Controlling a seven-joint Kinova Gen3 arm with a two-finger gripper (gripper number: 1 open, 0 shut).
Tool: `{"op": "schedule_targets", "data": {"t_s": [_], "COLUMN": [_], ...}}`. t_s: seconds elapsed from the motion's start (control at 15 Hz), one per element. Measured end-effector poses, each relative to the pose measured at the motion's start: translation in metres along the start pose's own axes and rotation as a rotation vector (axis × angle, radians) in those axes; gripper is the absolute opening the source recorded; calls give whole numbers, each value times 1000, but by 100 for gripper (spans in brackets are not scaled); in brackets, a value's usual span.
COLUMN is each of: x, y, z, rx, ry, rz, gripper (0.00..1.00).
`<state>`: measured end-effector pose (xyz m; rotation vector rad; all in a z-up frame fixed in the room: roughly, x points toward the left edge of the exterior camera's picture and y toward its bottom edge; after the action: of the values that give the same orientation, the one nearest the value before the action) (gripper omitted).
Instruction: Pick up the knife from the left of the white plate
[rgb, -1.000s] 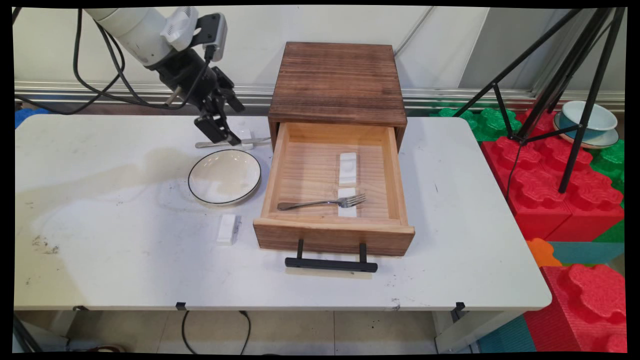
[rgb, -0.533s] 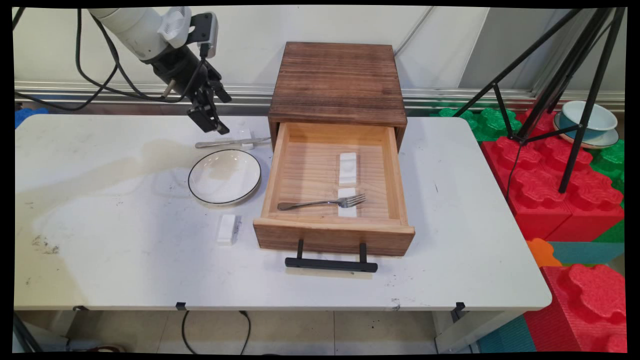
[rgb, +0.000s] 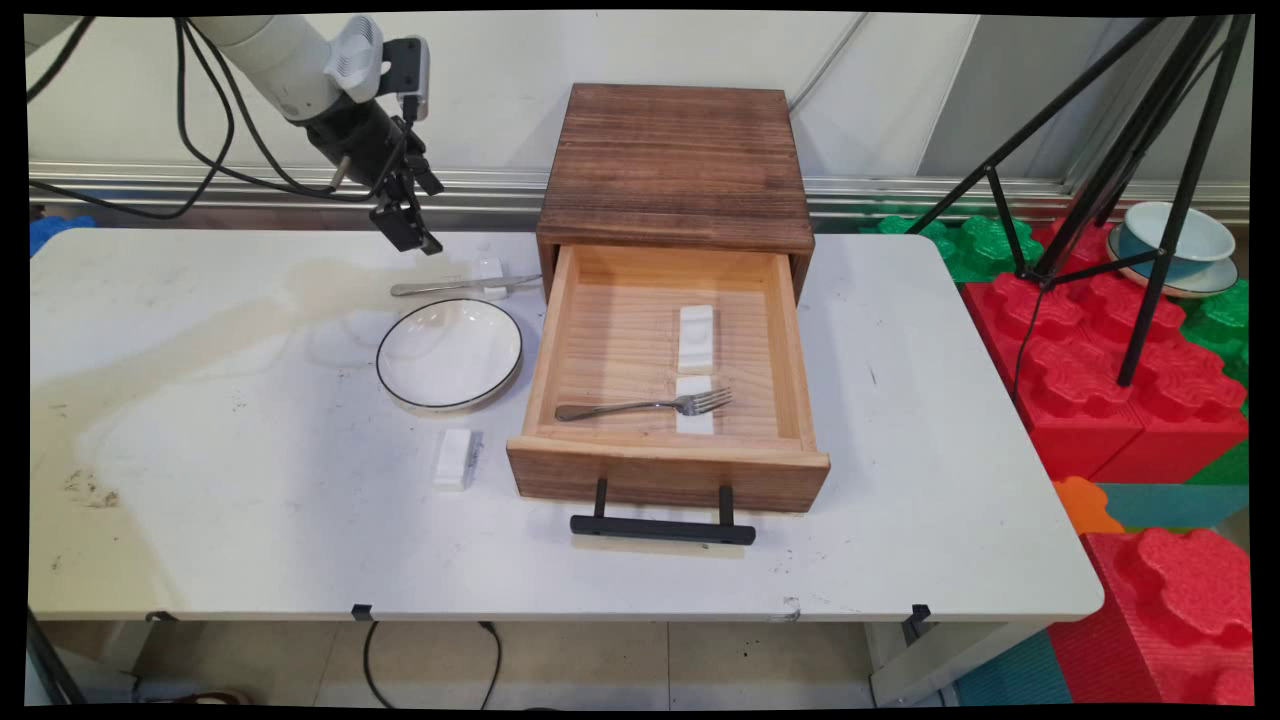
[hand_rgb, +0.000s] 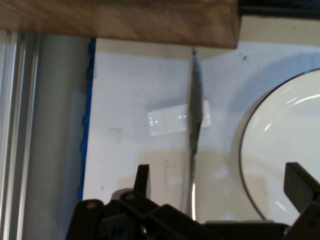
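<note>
Black fingers (hand_rgb: 142, 177) apart above one knife (rgb: 462, 287), one plate (rgb: 449, 353), one white rest (rgb: 455, 459).

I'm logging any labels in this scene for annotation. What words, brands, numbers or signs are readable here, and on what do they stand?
None: no readable text in either view.
The wooden drawer box, plate, fork and white rests carry no lettering that shows.
The arm by the gripper shows no legible marking.
</note>
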<state>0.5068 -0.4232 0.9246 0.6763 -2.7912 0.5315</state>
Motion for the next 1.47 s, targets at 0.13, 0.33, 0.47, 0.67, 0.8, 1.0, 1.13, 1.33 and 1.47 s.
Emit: {"op": "schedule_targets", "data": {"t_s": [0.13,0.33,0.47,0.67,0.8,1.0,1.13,1.33,1.47], "x": [-3,-9,-11,-13,-16,-20,-20,-19,-19], "y": [-7,-15,-20,-26,-29,-35,-38,-43,-45], "z": [9,23,33,46,54,71,82,97,106], "rx": [2,-5,-14,-28,-38,-57,-67,-81,-92], "ry": [-14,-33,-43,-57,-67,-87,-96,-103,-108], "rz": [1,4,12,25,34,49,55,61,66], "gripper": [100,100,100,100,100,100,100,100,100]}}
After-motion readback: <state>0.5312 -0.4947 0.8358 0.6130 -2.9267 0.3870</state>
